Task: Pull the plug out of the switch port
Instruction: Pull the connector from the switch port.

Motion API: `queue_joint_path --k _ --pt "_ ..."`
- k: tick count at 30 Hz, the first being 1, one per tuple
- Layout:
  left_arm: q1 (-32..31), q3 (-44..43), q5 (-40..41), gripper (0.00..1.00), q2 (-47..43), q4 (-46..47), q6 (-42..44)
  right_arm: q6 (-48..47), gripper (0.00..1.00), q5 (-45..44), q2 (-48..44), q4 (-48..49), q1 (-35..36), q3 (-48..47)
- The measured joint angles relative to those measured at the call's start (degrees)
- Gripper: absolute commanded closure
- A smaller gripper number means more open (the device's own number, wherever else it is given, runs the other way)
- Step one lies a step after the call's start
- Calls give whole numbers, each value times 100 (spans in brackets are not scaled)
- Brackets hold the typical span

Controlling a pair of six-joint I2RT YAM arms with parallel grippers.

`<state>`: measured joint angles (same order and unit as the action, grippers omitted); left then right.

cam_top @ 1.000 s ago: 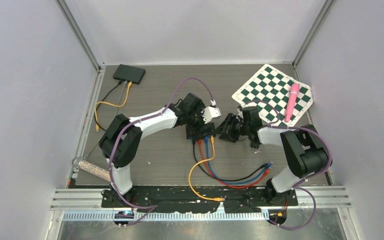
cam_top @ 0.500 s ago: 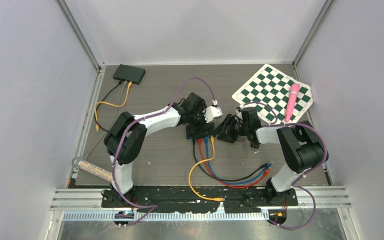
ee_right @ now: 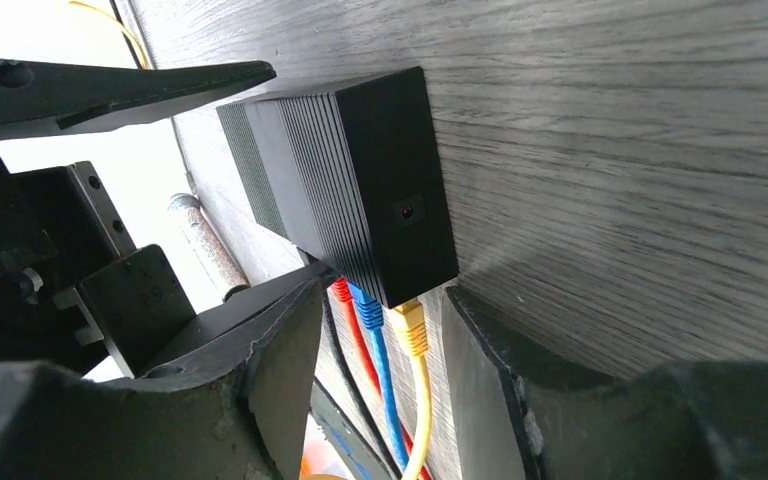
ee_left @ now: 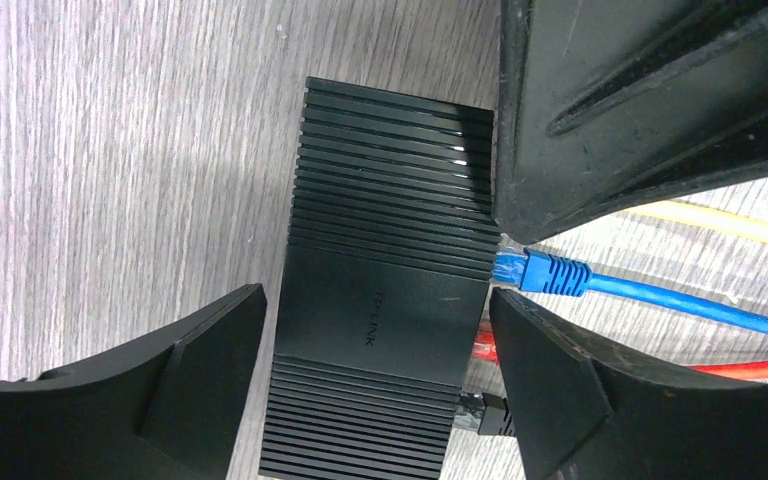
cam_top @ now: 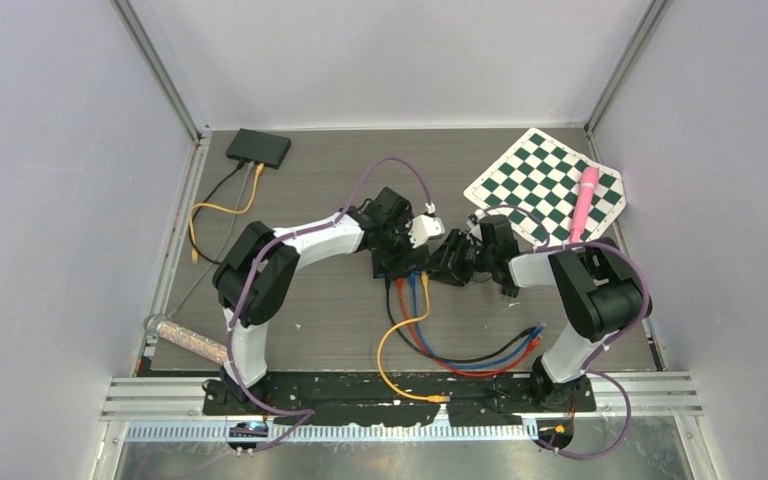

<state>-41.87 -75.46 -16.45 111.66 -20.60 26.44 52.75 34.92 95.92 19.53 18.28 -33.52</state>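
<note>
Ribbed matte-black box switch (ee_left: 380, 300) lies flat mid-bench on grey wood-grain bench (ee_left: 110, 150). Left claw (ee_left: 375, 300) wide, astride the switch. Right claw (ee_right: 385, 300) part-open, flanking the seated yellow plug (ee_right: 412, 328) beside blue plug (ee_left: 540, 272). Red and black plugs mostly hidden.

Bright, even light; overexposed patch, right wrist view.

A green-and-white checkerboard (cam_top: 547, 186) lies at the counter's (cam_top: 310, 190) far right corner, with a pink pen (cam_top: 584, 204) resting on it. A small black box (cam_top: 258, 148) sits far left. A clear tube (cam_top: 186, 340) lies at the near left edge.
</note>
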Motion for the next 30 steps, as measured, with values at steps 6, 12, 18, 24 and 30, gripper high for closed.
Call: queue_joint_path --k 6,12,18,24,30 --pt "0 -48 -7 34 66 -20 26 20 52 28 50 72 17 0" --pt "0 -120 -28 47 103 -92 90 105 59 118 254 247 55 -7" --pt "28 -136 -90 57 118 -116 131 273 65 164 404 577 61 52" --pt "63 -212 -127 59 160 -201 232 525 79 199 549 1185 59 234" --pt "76 -251 -155 62 184 -245 260 586 66 175 579 1436 61 330"
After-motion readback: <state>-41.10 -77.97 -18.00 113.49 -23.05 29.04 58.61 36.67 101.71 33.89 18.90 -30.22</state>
